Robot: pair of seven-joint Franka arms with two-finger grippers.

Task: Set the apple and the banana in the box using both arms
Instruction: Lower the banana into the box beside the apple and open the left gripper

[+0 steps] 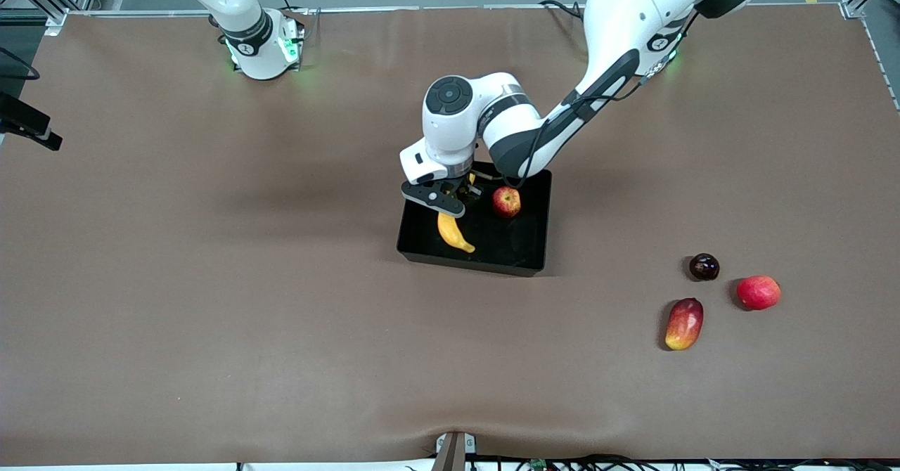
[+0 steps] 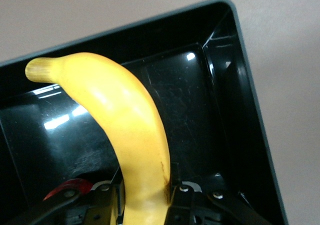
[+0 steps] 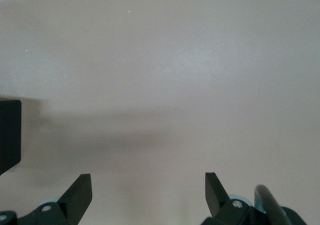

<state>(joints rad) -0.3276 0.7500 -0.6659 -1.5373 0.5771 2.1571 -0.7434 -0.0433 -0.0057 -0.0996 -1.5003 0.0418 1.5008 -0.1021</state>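
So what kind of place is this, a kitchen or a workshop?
Most likely a robotics lab, not a kitchen: two white arms are mounted along a brown-covered table, cables run along its edges, and the left tool holds a banana over a black box.

The small round red apple with yellowish streaks (image 1: pixel 506 202) sits inside the black rectangular plastic box with low glossy walls (image 1: pixel 524 263), just above the middle of the front view, in the box's upper right part. The curved plain yellow banana (image 1: pixel 453 233) hangs in the box's left half, clamped around its middle by the left pincer (image 1: pixel 450 200), one end pointing toward the box's near wall.
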